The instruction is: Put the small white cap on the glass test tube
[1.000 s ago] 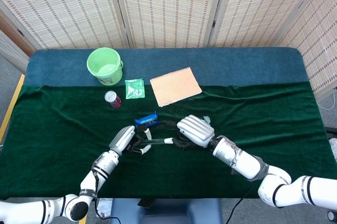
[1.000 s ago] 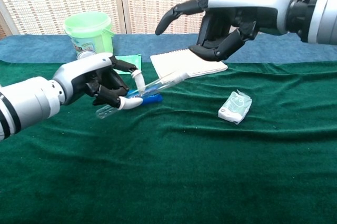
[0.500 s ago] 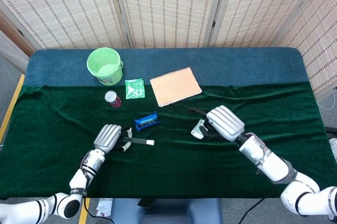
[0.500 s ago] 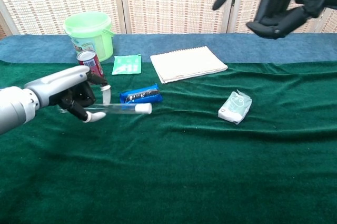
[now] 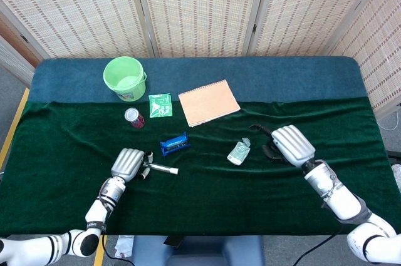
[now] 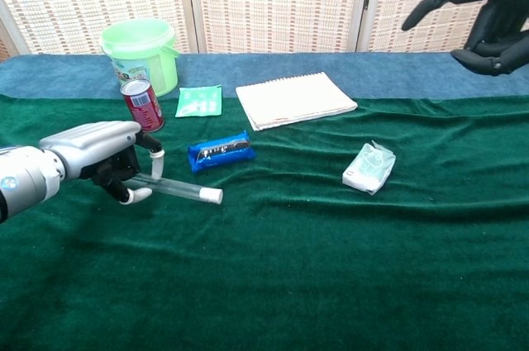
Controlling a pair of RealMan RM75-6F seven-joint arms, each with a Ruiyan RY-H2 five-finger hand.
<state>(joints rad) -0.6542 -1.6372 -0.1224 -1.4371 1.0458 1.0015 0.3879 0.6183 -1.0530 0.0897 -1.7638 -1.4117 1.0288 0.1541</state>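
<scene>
The glass test tube (image 6: 178, 190) lies nearly flat just above the green cloth, with the small white cap (image 6: 213, 196) seated on its right end. My left hand (image 6: 95, 161) grips the tube's left end between thumb and fingers. From the head camera the tube (image 5: 161, 168) sticks out to the right of the left hand (image 5: 128, 164). My right hand (image 5: 289, 144) hovers far to the right, fingers spread and holding nothing; the chest view shows that right hand (image 6: 488, 16) high at the right edge.
A blue snack bar (image 6: 219, 150) lies just behind the tube. A red can (image 6: 142, 105), green bucket (image 6: 139, 52), green packet (image 6: 199, 101) and notebook (image 6: 295, 99) sit further back. A small clear packet (image 6: 369, 168) lies right of centre.
My left hand has carried the capped tube down and left toward the cloth. My right hand has pulled away to the right.
</scene>
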